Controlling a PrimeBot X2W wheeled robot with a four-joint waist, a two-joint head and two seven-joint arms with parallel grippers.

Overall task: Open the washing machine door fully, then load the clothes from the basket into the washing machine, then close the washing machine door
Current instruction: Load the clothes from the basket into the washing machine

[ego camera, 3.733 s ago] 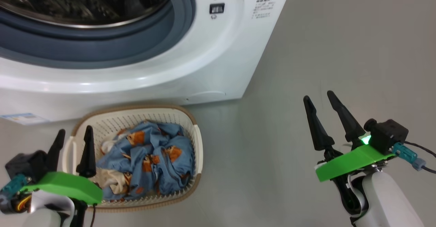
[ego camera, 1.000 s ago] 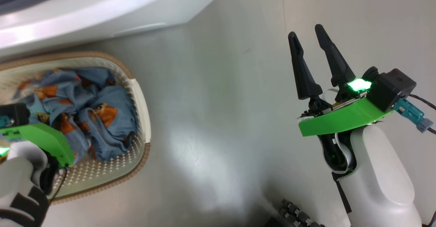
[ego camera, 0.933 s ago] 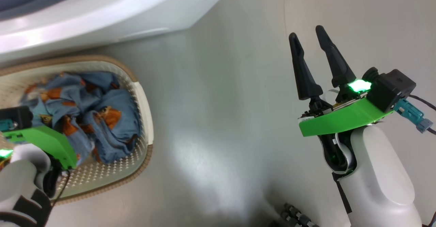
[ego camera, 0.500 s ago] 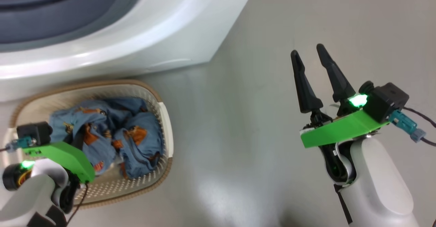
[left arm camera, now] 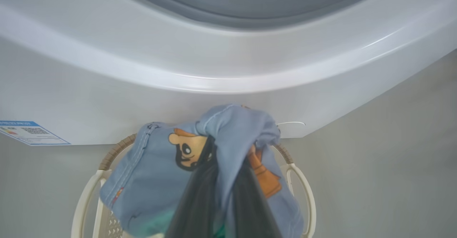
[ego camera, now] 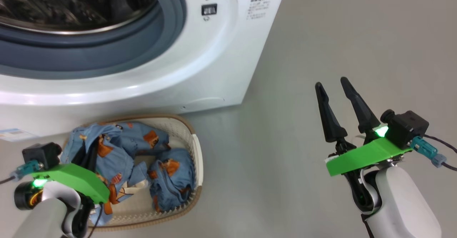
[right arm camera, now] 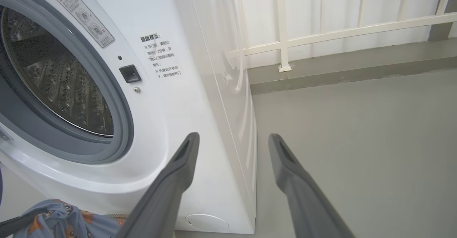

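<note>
Smooth grey floor (ego camera: 285, 159), white railing (right arm camera: 282, 24) at back. White washing machine (ego camera: 214, 70) w/ drum exposed; basket (ego camera: 197, 159) on floor just in front. Left gripper (left arm camera: 227, 163) clamped on blue clothes (ego camera: 117, 156), bunch now lifted above basket vs. half a sec ago. Right gripper (ego camera: 331, 82) fingers apart, empty, unchanged.

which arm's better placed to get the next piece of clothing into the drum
Left. The left gripper has its jaws shut on a blue garment, held above the basket just below the washing machine opening. The right gripper hangs with jaws open and empty over bare floor beside the machine.
</note>
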